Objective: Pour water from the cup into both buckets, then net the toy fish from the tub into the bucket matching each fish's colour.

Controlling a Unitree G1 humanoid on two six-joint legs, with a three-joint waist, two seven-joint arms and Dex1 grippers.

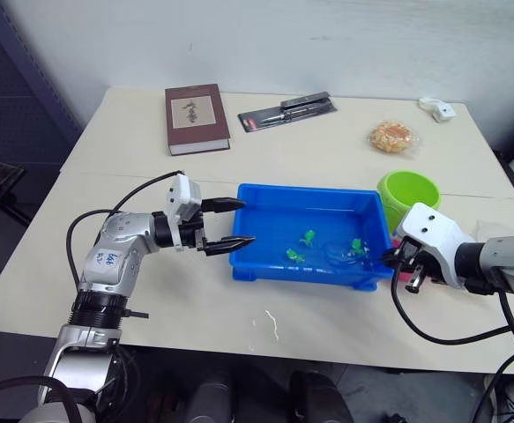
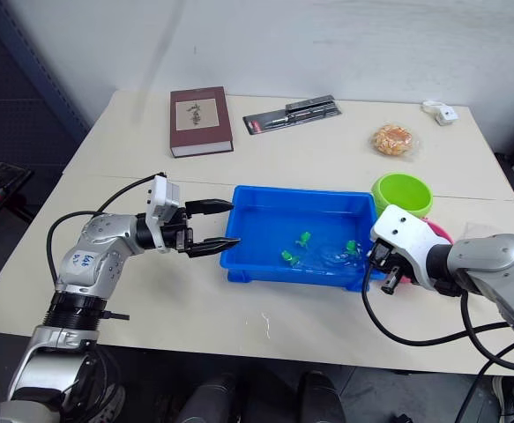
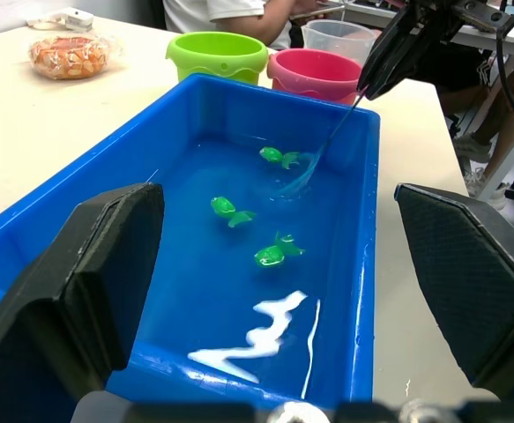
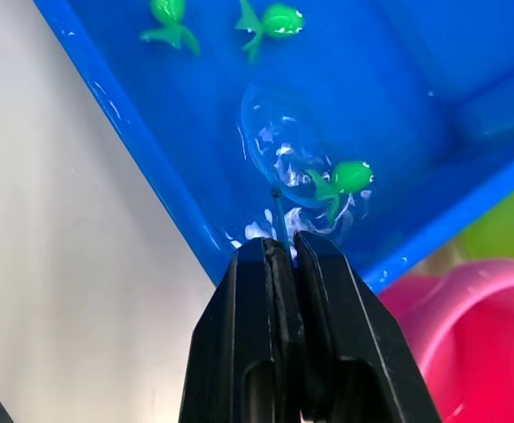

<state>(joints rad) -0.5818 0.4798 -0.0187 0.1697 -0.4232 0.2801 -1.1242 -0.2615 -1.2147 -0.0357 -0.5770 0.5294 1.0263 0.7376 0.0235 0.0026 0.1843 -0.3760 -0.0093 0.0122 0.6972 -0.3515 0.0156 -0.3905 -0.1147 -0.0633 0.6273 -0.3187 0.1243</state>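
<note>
The blue tub (image 1: 239, 264) holds water and three green toy fish (image 1: 309, 236) (image 1: 294, 256) (image 1: 357, 245). My right gripper (image 4: 287, 251) hovers at the tub's right end, shut on the net's thin handle (image 3: 338, 130). The net's hoop (image 4: 279, 145) is dipped in the water beside one green fish (image 4: 349, 176). My left gripper (image 1: 246, 222) stands open at the tub's left end, one finger over the rim and nothing between them. The green bucket (image 1: 408, 196) and the pink bucket (image 3: 314, 75) stand just past the tub's right end. The clear cup (image 3: 340, 37) stands behind them.
On the far half of the table lie a dark red book (image 1: 197, 117), a black tool package (image 1: 287, 112), a wrapped snack (image 1: 392, 137) and a small white object (image 1: 437, 108). Spilled water (image 1: 270, 324) streaks the table in front of the tub. A person (image 3: 239, 13) sits beyond the buckets.
</note>
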